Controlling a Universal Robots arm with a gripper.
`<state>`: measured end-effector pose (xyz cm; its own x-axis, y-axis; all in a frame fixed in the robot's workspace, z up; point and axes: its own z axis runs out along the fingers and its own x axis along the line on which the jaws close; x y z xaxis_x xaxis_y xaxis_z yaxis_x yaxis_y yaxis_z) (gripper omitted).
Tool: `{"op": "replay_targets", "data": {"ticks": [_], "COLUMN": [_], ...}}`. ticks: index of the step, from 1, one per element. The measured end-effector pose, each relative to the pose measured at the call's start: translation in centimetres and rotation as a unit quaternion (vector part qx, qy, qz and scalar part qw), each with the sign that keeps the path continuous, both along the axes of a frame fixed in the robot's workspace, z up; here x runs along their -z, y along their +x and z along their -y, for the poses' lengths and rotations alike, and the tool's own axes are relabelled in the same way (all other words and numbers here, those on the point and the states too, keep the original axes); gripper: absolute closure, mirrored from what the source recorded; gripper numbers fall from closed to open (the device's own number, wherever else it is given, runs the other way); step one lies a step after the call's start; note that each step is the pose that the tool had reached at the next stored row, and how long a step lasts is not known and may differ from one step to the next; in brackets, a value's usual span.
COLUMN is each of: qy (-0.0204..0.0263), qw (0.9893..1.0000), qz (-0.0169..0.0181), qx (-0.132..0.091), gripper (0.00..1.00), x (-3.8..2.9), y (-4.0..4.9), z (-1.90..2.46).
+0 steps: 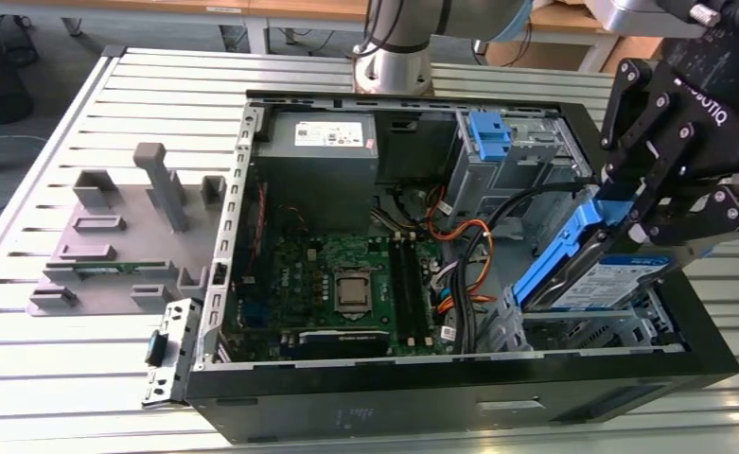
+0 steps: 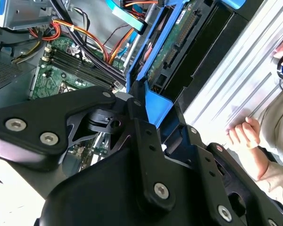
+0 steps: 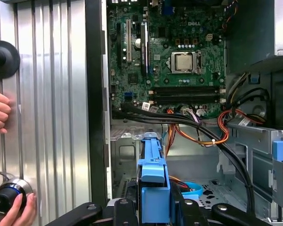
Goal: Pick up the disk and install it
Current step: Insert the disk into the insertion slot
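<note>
Hand (image 1: 632,206) clamped on the disk (image 1: 592,276) by its blue rail (image 1: 554,253), disk tilted over the bay (image 1: 596,329) at the case (image 1: 470,383) corner. Risk: it may snag the adjacent cables (image 1: 489,241) or jam askew.

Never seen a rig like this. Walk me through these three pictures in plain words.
A robot arm works over an open black desktop computer case lying on a slatted metal table. The exterior view looks on from off the arm; both wrist views ride on the arm, looking past its black pincer. The pincer is shut on the flat silver disk with blue side rails, held tilted at the case's corner. Beside the case stands a grey plastic fixture. A person's hand rests on the table.
</note>
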<state>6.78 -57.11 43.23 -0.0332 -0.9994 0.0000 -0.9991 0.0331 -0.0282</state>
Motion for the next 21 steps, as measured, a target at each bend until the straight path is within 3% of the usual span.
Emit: {"op": "replay_targets", "data": {"ticks": [21], "qy": [0.0000], "qw": [1.0000], "qz": [0.0000], "qx": [0.000], "gripper": [0.64], "x": [3.82], "y": [0.00], "z": [0.00]}}
